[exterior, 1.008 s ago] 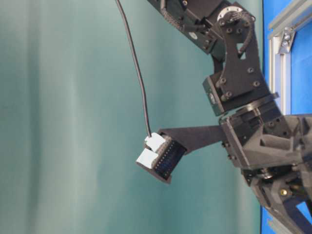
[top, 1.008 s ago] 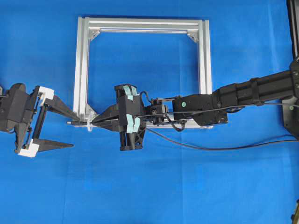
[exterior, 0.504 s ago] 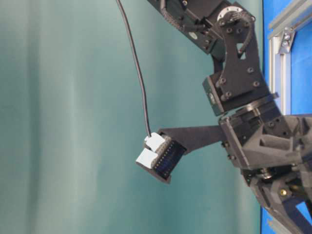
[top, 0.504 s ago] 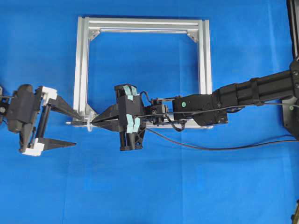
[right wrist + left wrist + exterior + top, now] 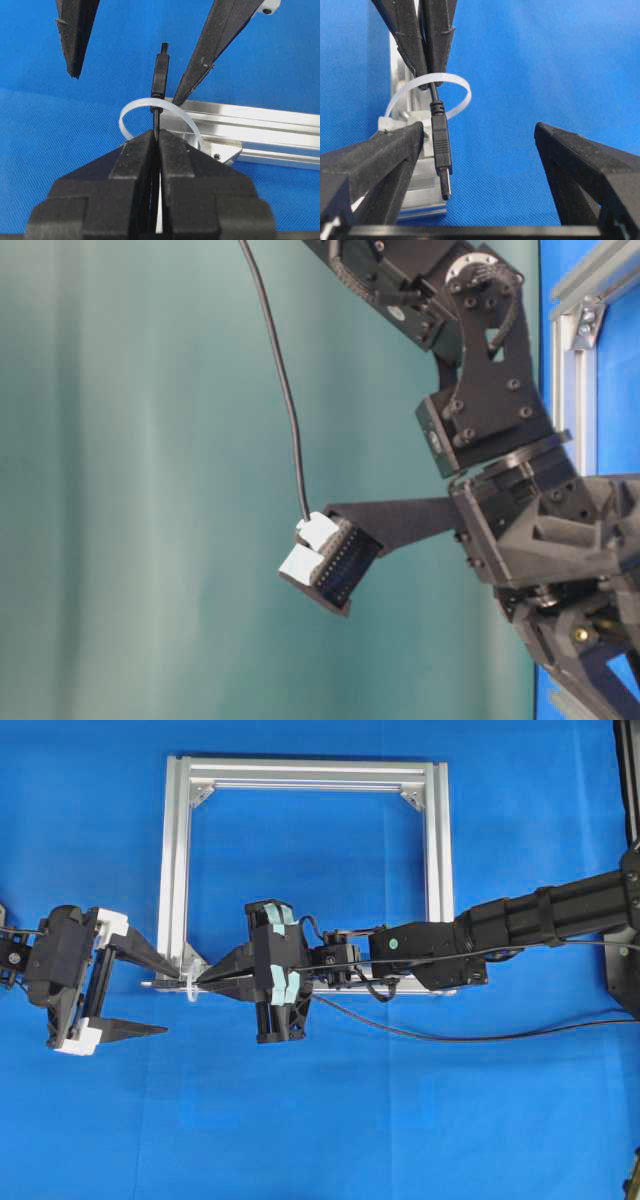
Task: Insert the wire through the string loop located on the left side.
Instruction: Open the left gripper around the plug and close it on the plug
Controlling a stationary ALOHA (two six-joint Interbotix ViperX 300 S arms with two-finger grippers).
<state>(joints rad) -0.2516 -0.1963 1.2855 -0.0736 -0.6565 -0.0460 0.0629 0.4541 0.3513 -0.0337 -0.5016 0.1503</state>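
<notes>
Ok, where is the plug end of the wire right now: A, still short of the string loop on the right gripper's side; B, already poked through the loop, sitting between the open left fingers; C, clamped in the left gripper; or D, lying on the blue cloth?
B: in the left wrist view the wire passes through the string loop, its plug hanging free between the spread fingers of the left gripper, while the right gripper pinches the cable behind the loop.
</notes>
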